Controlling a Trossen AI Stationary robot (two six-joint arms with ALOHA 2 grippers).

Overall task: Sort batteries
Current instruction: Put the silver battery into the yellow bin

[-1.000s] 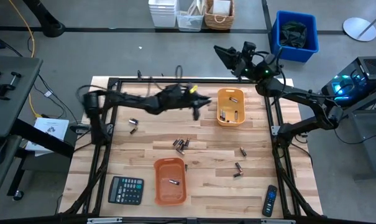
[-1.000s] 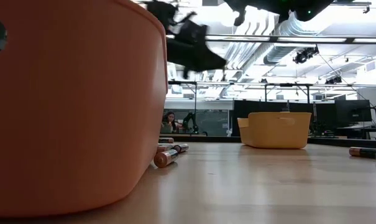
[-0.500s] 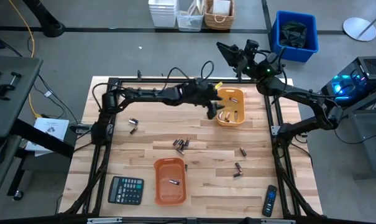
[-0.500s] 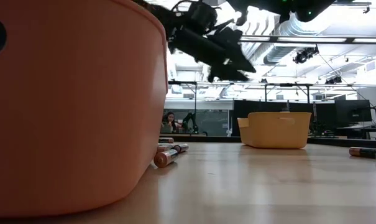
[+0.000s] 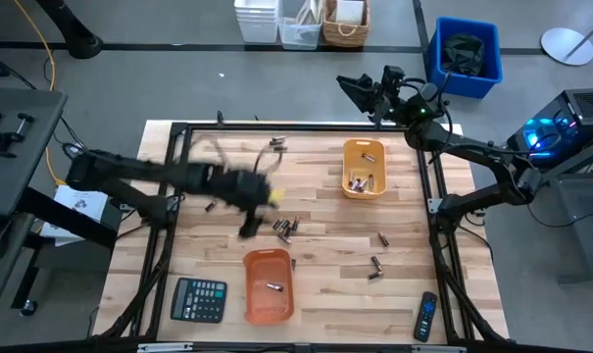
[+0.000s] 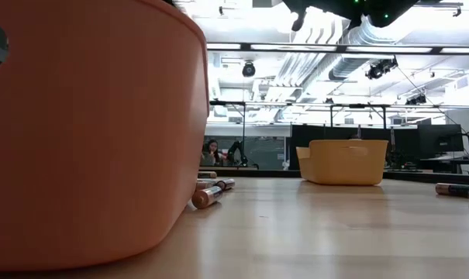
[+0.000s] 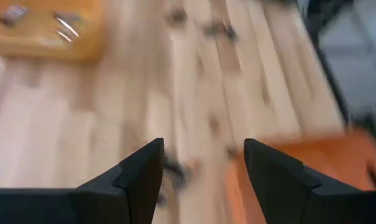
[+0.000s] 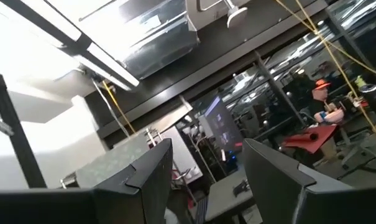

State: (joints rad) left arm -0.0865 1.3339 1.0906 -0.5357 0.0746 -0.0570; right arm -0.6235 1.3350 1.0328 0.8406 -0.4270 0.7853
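Batteries lie scattered on the wooden table: a cluster [image 5: 284, 228] near the middle, one [image 5: 276, 144] at the far side, two [image 5: 376, 265] to the right. More lie in the yellow tray [image 5: 364, 167], and one [image 5: 272, 286] in the orange tray [image 5: 268, 284]. My left gripper [image 5: 245, 230] hangs blurred over the table just left of the cluster, open [image 7: 203, 146] and with nothing between its fingers. My right gripper [image 5: 358, 90] waits open beyond the table's far edge, pointing into the room [image 8: 206, 149].
A black calculator [image 5: 198, 299] lies at the near left and a black remote [image 5: 426, 316] at the near right. A black frame [image 5: 276, 126] runs round the table top. In the low view the orange tray [image 6: 87, 132] fills the left.
My left gripper went toward the table's right edge until it stood over the yellow tray, then swung back fast toward the left and near side. It now hangs beside the middle cluster of batteries.
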